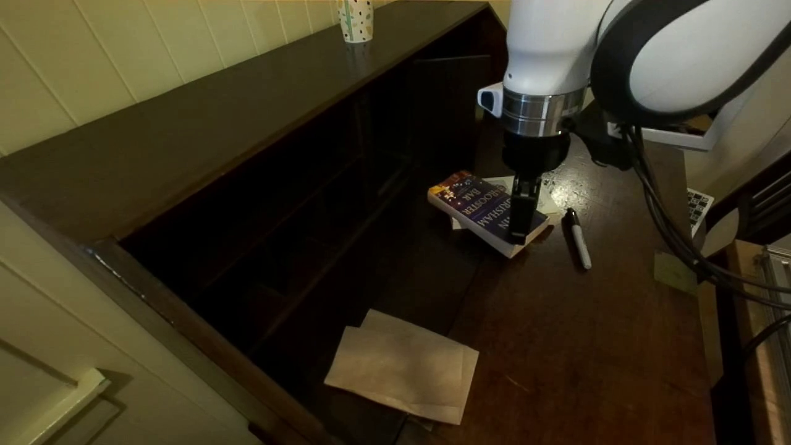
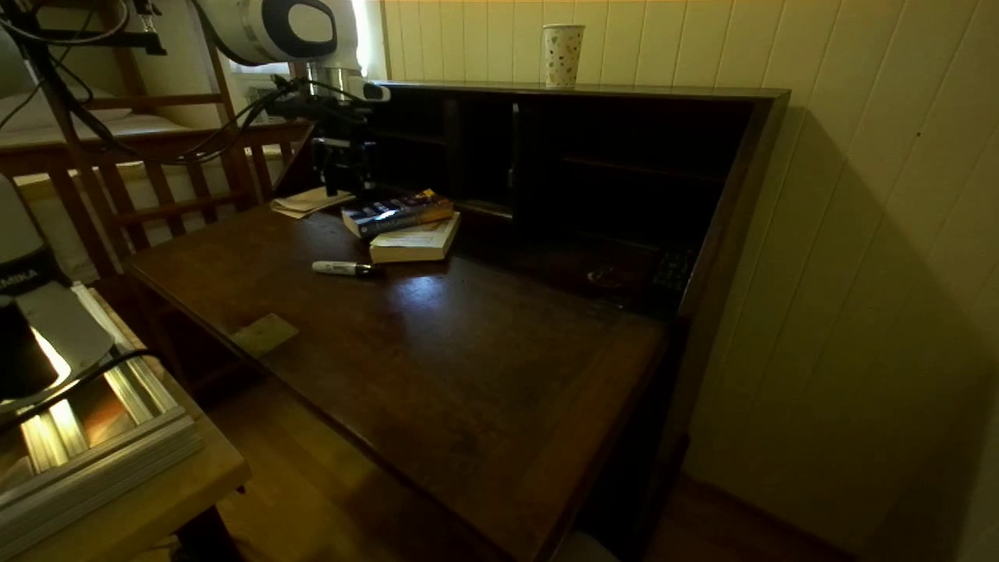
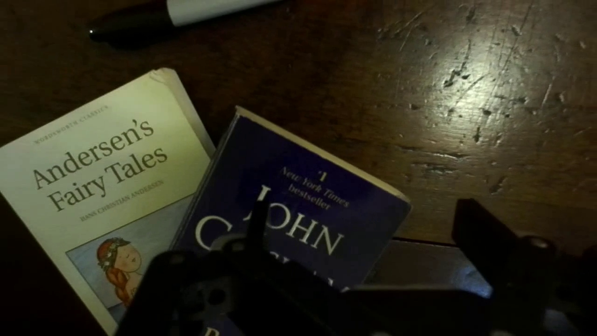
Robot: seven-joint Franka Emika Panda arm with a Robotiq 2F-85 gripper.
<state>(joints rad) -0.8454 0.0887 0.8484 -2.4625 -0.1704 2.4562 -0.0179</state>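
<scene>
Claw: stood spread wide at one end of the blue book; contact could not be told.
Blue book: lay partly over the white book, which showed at its nine o'clock in the wrist view.
Marker: lay at eleven there, on the desk.
In an exterior view, from the blue book: papers lay at seven o'clock; spotted cup stood at eleven, atop the desk.

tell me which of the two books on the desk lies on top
The dark blue John Grisham paperback: it overlaps the pale-covered Andersen's Fairy Tales, which lies partly beneath it.
</scene>
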